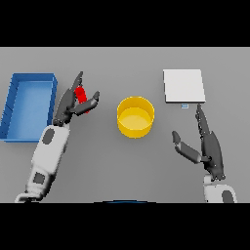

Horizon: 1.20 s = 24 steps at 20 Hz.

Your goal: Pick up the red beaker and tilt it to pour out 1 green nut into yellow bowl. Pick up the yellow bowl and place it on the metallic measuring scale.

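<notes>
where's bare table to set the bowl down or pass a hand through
Bare table lies between the yellow bowl and the metallic scale, along the far edge above the bowl, and in front of the bowl between both arms. Crowded: the left hand around the red beaker beside the blue bin; the right hand below the scale.

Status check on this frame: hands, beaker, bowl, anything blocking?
Left hand at the red beaker, fingers around it. Right hand open, idle below the scale. Yellow bowl on the table mid-scene, no nut visible inside. Blue bin far left, nothing blocking.
</notes>
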Tool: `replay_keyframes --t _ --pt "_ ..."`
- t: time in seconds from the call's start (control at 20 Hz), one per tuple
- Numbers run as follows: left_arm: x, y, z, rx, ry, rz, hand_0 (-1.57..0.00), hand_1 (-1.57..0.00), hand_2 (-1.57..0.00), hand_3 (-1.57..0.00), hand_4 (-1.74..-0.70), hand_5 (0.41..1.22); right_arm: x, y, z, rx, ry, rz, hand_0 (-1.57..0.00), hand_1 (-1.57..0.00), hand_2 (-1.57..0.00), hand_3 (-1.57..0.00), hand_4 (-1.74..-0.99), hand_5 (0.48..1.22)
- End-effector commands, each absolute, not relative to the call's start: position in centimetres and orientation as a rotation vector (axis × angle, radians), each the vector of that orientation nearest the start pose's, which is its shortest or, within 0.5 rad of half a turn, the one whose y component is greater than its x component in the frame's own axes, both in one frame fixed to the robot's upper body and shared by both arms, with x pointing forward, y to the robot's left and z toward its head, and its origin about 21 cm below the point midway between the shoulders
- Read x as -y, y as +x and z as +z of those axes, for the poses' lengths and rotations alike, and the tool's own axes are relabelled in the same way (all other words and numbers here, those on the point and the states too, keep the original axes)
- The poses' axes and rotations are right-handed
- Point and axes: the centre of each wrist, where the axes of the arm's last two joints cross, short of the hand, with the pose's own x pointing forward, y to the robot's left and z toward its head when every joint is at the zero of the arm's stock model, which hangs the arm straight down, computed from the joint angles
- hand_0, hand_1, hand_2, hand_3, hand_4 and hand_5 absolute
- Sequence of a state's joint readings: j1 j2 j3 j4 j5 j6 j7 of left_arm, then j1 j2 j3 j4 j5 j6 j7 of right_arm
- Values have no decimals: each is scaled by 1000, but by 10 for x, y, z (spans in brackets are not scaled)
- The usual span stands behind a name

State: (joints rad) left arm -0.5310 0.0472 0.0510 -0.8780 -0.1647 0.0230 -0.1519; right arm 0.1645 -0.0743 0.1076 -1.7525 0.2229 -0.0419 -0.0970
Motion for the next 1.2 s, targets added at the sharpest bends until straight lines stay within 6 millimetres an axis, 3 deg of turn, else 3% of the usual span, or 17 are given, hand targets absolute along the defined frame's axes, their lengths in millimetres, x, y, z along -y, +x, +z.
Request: replay_keyframes --t 0.0,0.1,0.2,0.3,0.45,0.55,0.65,0.8,1.0,1.15 --pt "-194 367 -22 1528 71 -298 1 1 1 1 -1335 698 233 210 10 1679 -215 241 1 1 1 1 -1263 640" --pt "-189 367 -24 1549 49 -256 1 -26 -67 -31 -1378 724 233 210 8 1683 -220 252 1 1 1 1 -1259 642" --pt "-187 369 -26 1533 40 -207 -285 -328 -364 -292 -1449 783 233 212 7 1678 -219 249 1 1 1 1 -1258 644" --pt "-187 371 -28 1518 78 -204 -662 -699 -733 -724 -1500 941 233 212 7 1684 -226 243 1 1 1 1 -1255 644" --pt "-185 374 -27 1535 94 -255 -1106 -1125 -1142 -974 -1603 1078 233 210 6 1686 -222 237 1 1 1 1 -1252 644" --pt "-182 373 -27 1531 97 -281 -1273 -1285 -1296 -1189 -1544 1129 235 209 7 1685 -221 239 1 1 1 1 -1254 644" --pt "-178 371 -28 1530 89 -277 -1380 -1388 -1395 -1326 -1505 1162 231 208 8 1687 -221 241 1 1 1 1 -1257 645" --pt "-177 373 -20 1567 88 -217 -1473 -1477 -1481 -1446 -1620 1140 233 207 8 1688 -208 227 1 1 1 1 -1260 643" --pt "-172 373 -6 1636 75 -166 -1531 -1533 -1534 -1520 -1692 1118 229 212 8 1692 -229 243 1 1 1 1 -1259 647" --pt "-173 379 19 1672 103 -241 -1551 -1551 -1552 -1545 -1716 1114 236 212 10 1696 -242 244 1 1 1 1 -1263 654"
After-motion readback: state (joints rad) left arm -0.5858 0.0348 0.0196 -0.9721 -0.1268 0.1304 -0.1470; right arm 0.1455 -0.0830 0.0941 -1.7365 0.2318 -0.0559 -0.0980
